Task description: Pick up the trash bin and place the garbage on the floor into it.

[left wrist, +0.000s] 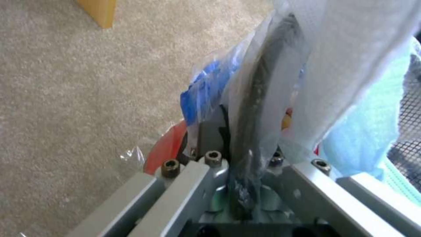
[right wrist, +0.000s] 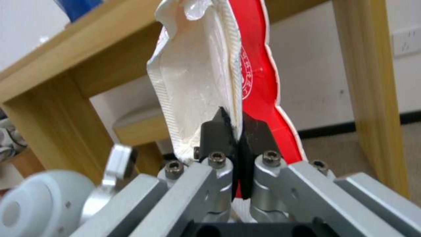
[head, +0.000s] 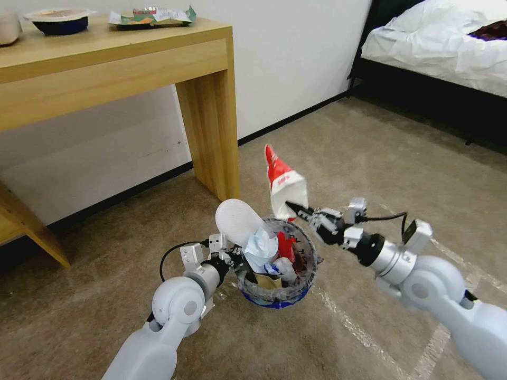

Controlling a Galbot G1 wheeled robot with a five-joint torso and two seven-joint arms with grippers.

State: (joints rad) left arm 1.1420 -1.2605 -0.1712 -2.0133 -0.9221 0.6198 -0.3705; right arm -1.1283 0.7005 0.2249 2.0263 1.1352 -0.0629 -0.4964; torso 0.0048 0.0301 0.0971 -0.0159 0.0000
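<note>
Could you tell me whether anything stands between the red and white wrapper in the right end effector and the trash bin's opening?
Partly. The right end effector holds the wrapper above the trash bin rim, but a white slipper and crumpled papers already crowd its mouth.

Trash bin [head: 305, 252]: lower wall mostly hidden behind liner bag and heaped litter; black writing on bag too small to read. White slipper [head: 236, 219]: near end buried in bin. Left gripper [head: 236, 262]: tips hidden where clamped on bin rim [left wrist: 259, 98]; rim blurred in wrist view, cut off at top. Red wrapper [right wrist: 256, 75]: print unreadable, top cut by pic edge. Wooden table [head: 105, 58]: left part cut off; items on far top partly cropped. Bed [head: 443, 42]: cut off right.
</note>
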